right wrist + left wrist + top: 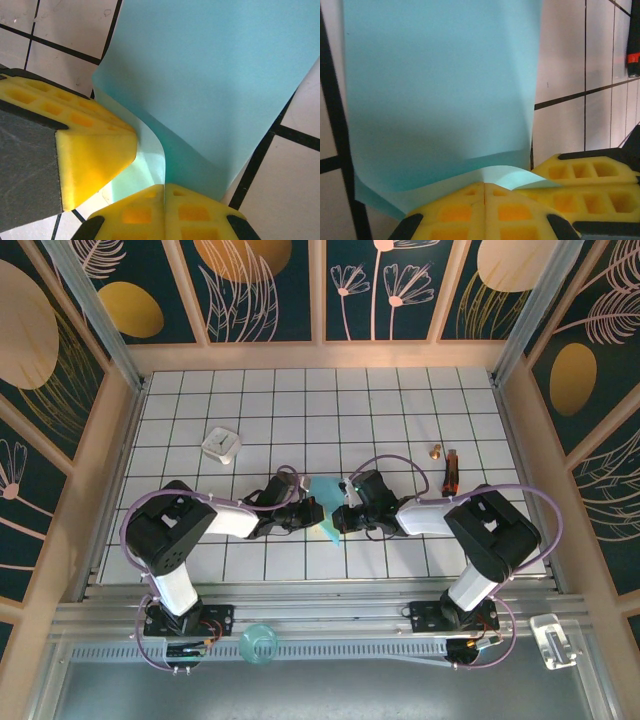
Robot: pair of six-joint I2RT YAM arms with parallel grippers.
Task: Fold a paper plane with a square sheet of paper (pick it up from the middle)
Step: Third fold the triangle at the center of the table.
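The square sheet of paper [326, 489], light blue, lies at the table's middle between both grippers. My left gripper [314, 512] and right gripper [338, 514] meet tip to tip on it. In the left wrist view the sheet [440, 90] lies ahead and curls over at its near edge, which sits pinched in my shut left gripper [484, 187]; the right gripper's yellow fingers [590, 177] lie alongside. In the right wrist view the sheet [215, 75] bends up into my shut right gripper [164, 188], with a left finger [92, 150] pressed against its other face.
A small white square block [221, 443] lies at the back left. A copper-coloured piece [436, 451] and a black and orange tool [450, 471] lie at the back right. A teal cup [258, 643] and a clear holder [553, 639] sit on the front rail.
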